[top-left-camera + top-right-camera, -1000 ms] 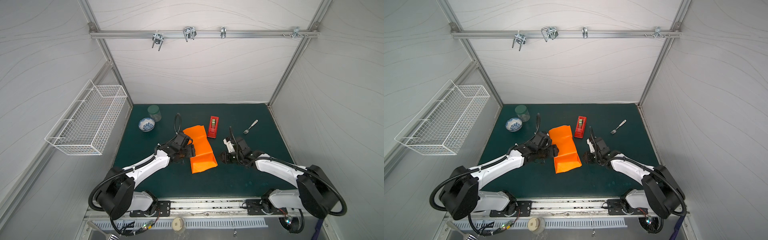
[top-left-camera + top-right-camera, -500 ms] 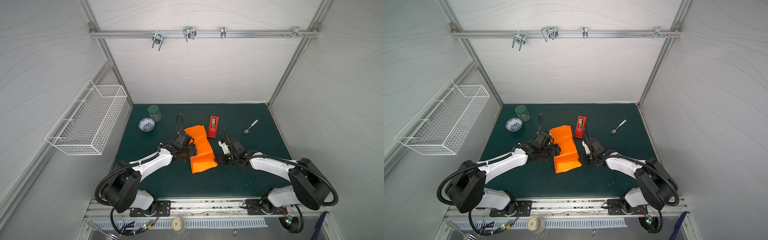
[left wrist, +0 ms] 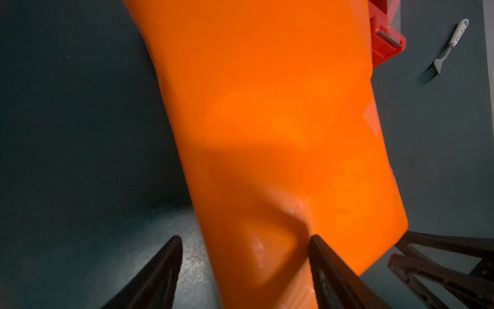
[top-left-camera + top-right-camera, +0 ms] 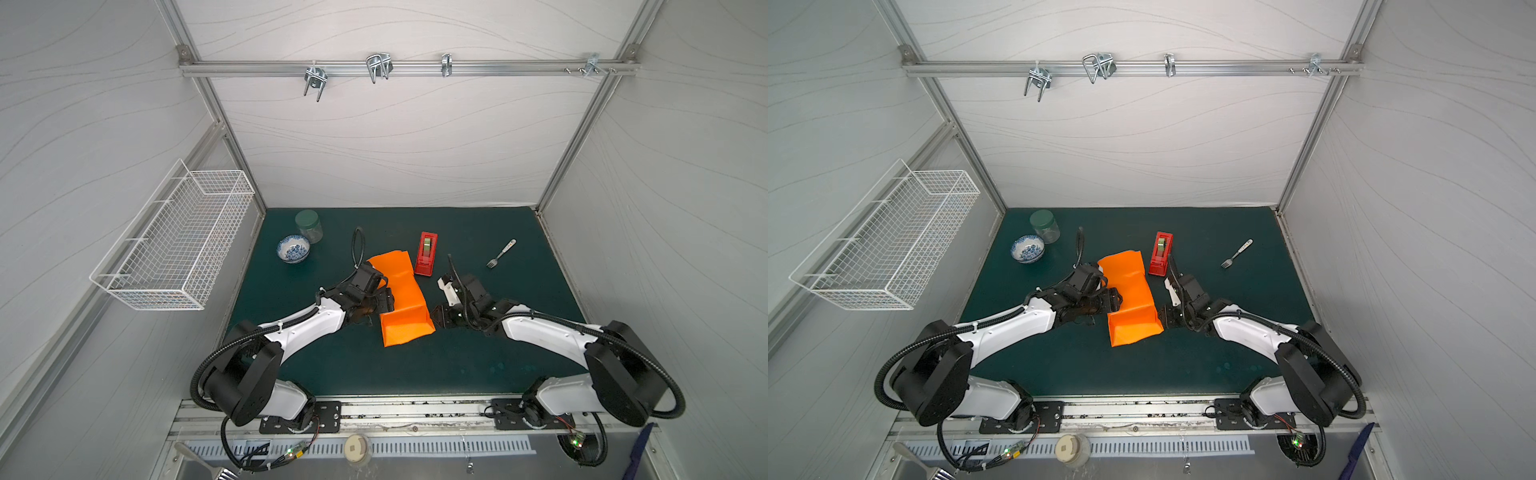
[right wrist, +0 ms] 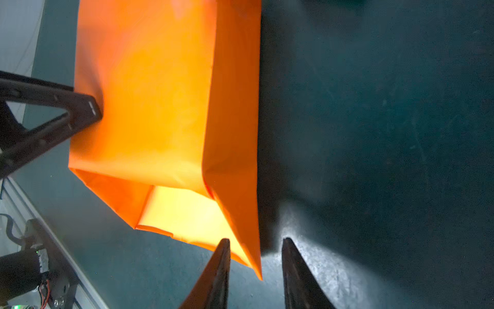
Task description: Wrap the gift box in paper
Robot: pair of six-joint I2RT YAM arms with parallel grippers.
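**Wrapping, end-flap stage.** The paper [image 4: 401, 297] lies on the table [image 4: 415, 365] as a long folded strip between the two claws. The part between them is raised into a block with creased side walls. The gift box shows in no view and is judged to sit inside that block. In the right wrist view, the strip's end by the right claw is unclosed, an open mouth with a paler inner face.

The left claw [image 3: 243, 240] stands spread across one long edge of the paper. One finger [image 3: 331, 270] rests on the orange top and the other is over bare table. The right claw [image 5: 255, 240] is at the opposite corner, its jaws a narrow gap apart with the edge of the thin side flap between the tips. No pinch is made yet.

Beyond the right claw, just beside the strip's far end, stands the tape dispenser [image 4: 427, 253]. A fork [image 4: 500, 254] lies farther out, well apart from the paper.

**Technique, as judged.**
- The left claw should bear down on the top so that the block cannot slide.
- The right claw should take the flap alone, close to its crease, and not the layer beneath.
- The fold should follow the existing crease and be drawn snug against the block's wall, kept low to the table.
- The sheet is thin and glossy, so a hard or skewed pull may slip or tear it.
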